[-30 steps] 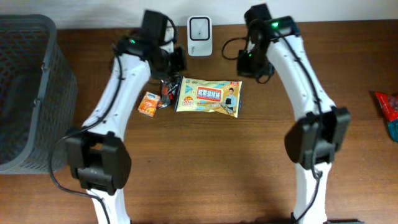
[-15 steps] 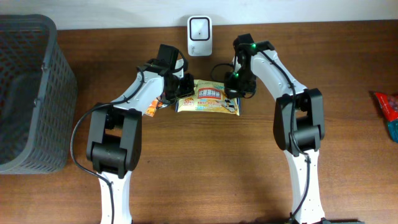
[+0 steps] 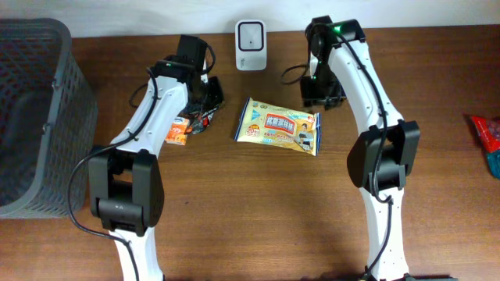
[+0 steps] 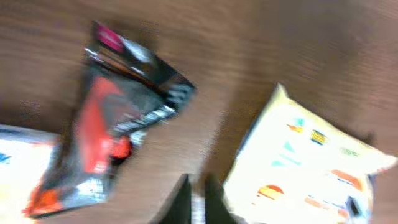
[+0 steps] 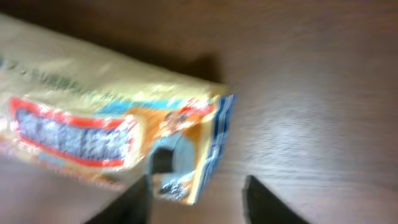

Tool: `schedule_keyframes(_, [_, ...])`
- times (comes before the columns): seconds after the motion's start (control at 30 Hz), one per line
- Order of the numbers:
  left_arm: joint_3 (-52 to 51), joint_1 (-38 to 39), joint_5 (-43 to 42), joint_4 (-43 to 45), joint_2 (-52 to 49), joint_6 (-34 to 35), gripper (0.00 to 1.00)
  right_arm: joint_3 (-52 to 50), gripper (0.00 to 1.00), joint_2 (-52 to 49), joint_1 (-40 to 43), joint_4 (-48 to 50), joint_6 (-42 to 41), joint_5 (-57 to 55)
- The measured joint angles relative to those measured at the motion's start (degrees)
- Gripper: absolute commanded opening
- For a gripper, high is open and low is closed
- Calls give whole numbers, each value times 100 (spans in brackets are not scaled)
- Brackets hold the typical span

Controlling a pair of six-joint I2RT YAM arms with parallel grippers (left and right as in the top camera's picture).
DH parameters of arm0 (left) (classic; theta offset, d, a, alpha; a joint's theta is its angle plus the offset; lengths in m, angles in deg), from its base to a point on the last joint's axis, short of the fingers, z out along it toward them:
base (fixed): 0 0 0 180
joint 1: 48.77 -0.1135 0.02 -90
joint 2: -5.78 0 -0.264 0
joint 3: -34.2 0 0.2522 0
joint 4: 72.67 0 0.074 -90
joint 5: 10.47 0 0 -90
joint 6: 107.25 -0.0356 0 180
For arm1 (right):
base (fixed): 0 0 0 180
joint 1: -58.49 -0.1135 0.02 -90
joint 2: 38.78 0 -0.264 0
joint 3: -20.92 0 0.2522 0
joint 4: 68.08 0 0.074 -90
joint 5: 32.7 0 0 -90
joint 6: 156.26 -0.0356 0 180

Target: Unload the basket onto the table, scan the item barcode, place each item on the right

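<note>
The item, a yellow snack packet point(image 3: 280, 129), lies flat and slightly tilted on the wooden table, printed face up; its barcode is out of view. My left gripper point(image 3: 209, 97) hovers off the packet's left end, its fingers point(image 4: 182, 202) shut with nothing between them; the packet point(image 4: 305, 168) shows to their right. My right gripper point(image 3: 320, 100) is open at the packet's right end. In the right wrist view the packet's corner point(image 5: 186, 168) lies between the spread fingertips point(image 5: 134, 199), apart from both. The white scanner point(image 3: 250, 35) stands at the table's far edge.
A red and black packet point(image 3: 201, 117) and a small orange box point(image 3: 180, 131) lie beside the left gripper. A dark mesh basket point(image 3: 35, 117) fills the left side. Another red packet point(image 3: 488, 136) lies at the right edge.
Half a second ago both grippers were at the packet's ends, close below the scanner. Now the packet lies lower right on the table, the right gripper has opened, and both arms have drawn apart.
</note>
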Motion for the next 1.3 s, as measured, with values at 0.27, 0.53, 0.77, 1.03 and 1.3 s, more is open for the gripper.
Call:
schedule_keyframes(0.27, [2, 179, -1633, 103, -988, -750, 86, 0, 99, -2, 26, 157, 273, 334])
schedule_keyframes(0.53, [2, 227, -2503, 177, -1320, -1110, 0, 0, 99, -2, 345, 175, 332, -297])
schedule_keyframes(0.77, [970, 177, -1189, -1237, -1298, -1086, 0, 0, 99, -2, 363, 181, 334, -422])
schedule_keyframes(1.03, [3449, 535, 2441, -2758, -660, -1088, 0, 1220, 99, -35, 1248, -479, 330, 330])
schedule_keyframes(1.3, [3552, 1419, 4721, -2883, -654, -1091, 0, 1792, 99, 83, 1954, -590, 332, 732])
